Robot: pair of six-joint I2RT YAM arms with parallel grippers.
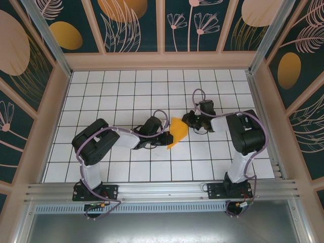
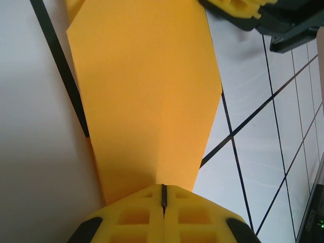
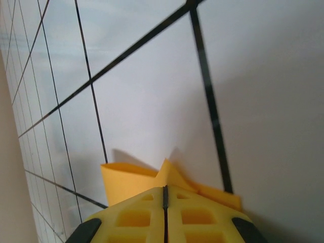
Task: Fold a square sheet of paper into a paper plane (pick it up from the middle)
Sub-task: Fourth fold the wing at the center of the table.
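Sheet: the sheet of paper is orange-yellow and partly folded to a taper. It spans between the two tools over the middle of the desk.
Left tool: the left tool is clenched on the narrow end, and the paper fans out from the seam of its pads.
Right tool: the right tool is clenched on the opposite edge. Its bite is small and the paper there looks rumpled.
Desk contact: the sheet seems raised and casts a shadow. We cannot tell whether its low corner touches the tiles.
Step (our judgement): mid-fold, with both ends pinched.
Risk, tear: if the tools draw apart, thin paper held at two points could rip.
Risk, slip: the shallow right-hand bite may let go under tension.
Risk, skew crease: the rumpled edge could set a crooked fold.
Risk, collision: the tools sit near each other, so closing in further could knock them together.
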